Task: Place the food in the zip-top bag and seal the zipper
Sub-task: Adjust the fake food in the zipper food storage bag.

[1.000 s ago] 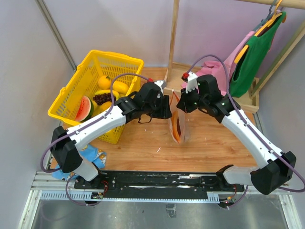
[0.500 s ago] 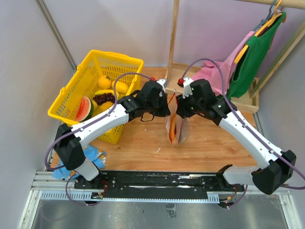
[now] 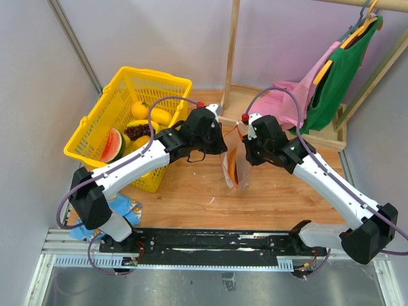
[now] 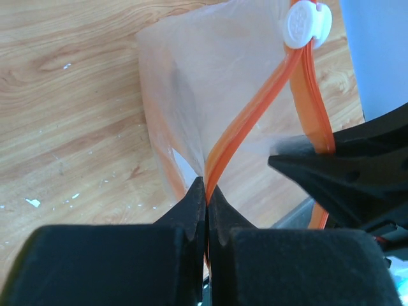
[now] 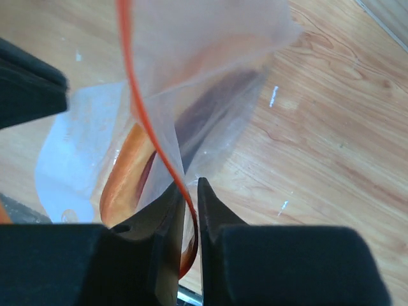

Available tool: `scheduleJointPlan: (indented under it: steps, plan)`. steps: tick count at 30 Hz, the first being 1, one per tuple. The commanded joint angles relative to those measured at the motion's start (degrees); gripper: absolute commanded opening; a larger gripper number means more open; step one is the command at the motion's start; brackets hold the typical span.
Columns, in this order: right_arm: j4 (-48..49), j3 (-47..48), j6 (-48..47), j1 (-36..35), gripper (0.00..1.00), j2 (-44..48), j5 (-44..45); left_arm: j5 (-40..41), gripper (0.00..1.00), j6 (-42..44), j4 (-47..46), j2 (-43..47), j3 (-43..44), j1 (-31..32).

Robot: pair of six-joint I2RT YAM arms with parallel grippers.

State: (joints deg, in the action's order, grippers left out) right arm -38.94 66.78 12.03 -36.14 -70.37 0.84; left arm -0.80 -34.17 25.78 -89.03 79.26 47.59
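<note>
Orange-red zipper (image 4: 255, 105) is newly clenched in the left gripper (image 4: 206, 188), fingers tight together on one lip of the zip-top bag (image 3: 234, 167). Right gripper (image 5: 189, 185) has let go, dropped lower and is re-closing round the opposite lip. The strip sits in a thin gap there, can't tell if it's pinched yet. Bag hangs upright between both wrists, mouth spread, white slider (image 4: 307, 24) at 1 o'clock in left wrist view. Orange piece (image 5: 124, 185) plus something dark inside. Watermelon wedge (image 3: 113, 145) and yellow fruits (image 3: 140, 109) sit in the yellow basket (image 3: 95, 124), 10 o'clock from the bag. Reads as a switch to a two-lip hold, so no arm is free to load.
</note>
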Motion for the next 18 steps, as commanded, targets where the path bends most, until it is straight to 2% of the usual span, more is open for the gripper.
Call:
scheduleJointPlan:
  steps: [1, 4, 9, 16, 18]
  plan:
    - [-3.59, 1.31, -2.29, -0.76, 0.10, 2.01, 8.06, 3.76, 0.00, -0.28, -0.08, 3.85, -1.35, -0.20]
    - [-4.85, 3.51, -4.90, -0.44, 0.02, 2.00, 11.64, 5.86, 0.00, -0.28, 1.15, 5.59, -2.86, -0.22]
    - [-6.95, 8.24, -8.45, -0.13, 0.01, 1.20, 15.99, 7.95, 0.00, -0.35, 3.15, 8.14, -5.10, -0.22]
    - [-1.37, 7.70, -10.10, -0.13, 0.01, 1.62, 11.27, 2.27, 0.00, -1.41, -0.98, 9.32, -7.45, -0.22]
    - [-0.62, 7.36, -10.10, -0.14, 0.01, 1.27, 10.26, 1.95, 0.07, -1.46, -1.37, 9.40, -7.13, -0.22]
